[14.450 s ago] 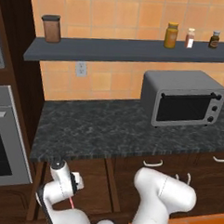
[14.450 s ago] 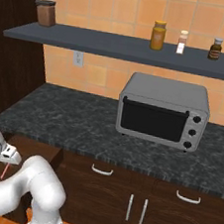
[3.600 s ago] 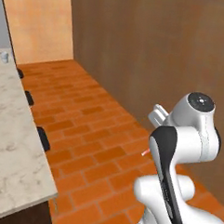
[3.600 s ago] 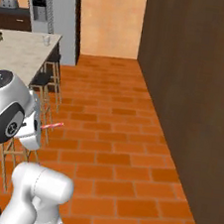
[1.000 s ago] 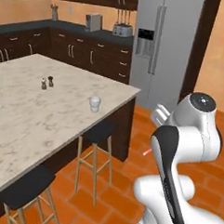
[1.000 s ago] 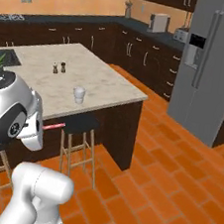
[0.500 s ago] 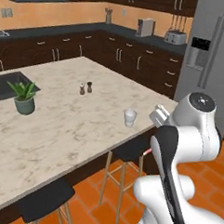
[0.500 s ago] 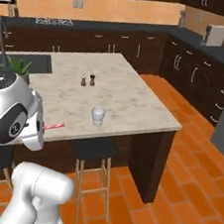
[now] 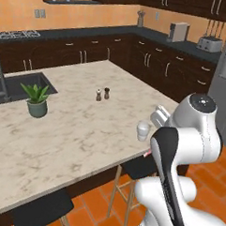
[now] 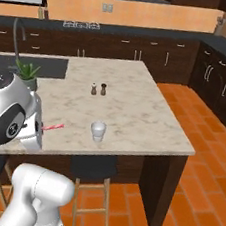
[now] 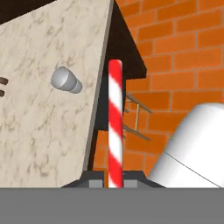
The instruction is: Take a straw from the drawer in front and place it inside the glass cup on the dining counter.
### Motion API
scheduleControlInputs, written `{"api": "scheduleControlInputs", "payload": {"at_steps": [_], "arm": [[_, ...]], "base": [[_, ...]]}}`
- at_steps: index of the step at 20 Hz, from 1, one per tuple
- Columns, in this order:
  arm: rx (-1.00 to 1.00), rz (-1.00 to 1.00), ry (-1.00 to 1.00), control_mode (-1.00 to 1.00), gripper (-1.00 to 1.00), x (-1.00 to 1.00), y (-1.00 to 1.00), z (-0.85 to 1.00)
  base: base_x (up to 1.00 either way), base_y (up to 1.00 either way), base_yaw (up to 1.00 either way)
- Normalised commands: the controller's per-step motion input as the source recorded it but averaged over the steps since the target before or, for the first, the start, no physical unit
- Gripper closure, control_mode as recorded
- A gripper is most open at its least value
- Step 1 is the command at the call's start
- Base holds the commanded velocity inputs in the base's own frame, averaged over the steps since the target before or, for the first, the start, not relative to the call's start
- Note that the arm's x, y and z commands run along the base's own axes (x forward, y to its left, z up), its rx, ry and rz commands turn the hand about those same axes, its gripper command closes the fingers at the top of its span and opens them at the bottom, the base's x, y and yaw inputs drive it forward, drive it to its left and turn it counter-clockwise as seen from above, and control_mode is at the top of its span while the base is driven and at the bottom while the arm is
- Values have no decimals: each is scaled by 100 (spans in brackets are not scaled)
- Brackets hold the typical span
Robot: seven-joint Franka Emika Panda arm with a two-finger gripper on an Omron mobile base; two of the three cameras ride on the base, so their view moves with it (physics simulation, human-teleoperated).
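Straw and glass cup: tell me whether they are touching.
Apart. The right base view shows the straw sticking out from the claw, with bare marble of the dining counter between its tip and the glass cup.

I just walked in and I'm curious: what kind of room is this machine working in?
A home-style kitchen, rendered. A marble island holds a sink, dark cabinets line the walls, and a toaster sits on the black counter.
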Motion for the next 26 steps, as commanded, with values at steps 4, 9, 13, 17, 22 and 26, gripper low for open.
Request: {"api": "scheduleControlInputs", "payload": {"at_steps": [4,9,13,17,22,26], "arm": [[0,0,0,100,100,0,0,0],[-10,20,0,-100,100,12,-27,-19],[-52,7,4,-100,100,2,-8,-18],[-50,0,4,-100,100,5,0,-7],[-20,-2,-1,-100,100,46,-8,9],[-2,-14,-50,-100,100,46,-10,-7]], "base": [[70,-38,31],[13,-7,6],[0,0,0],[0,0,0],[0,0,0],[0,0,0]]}}
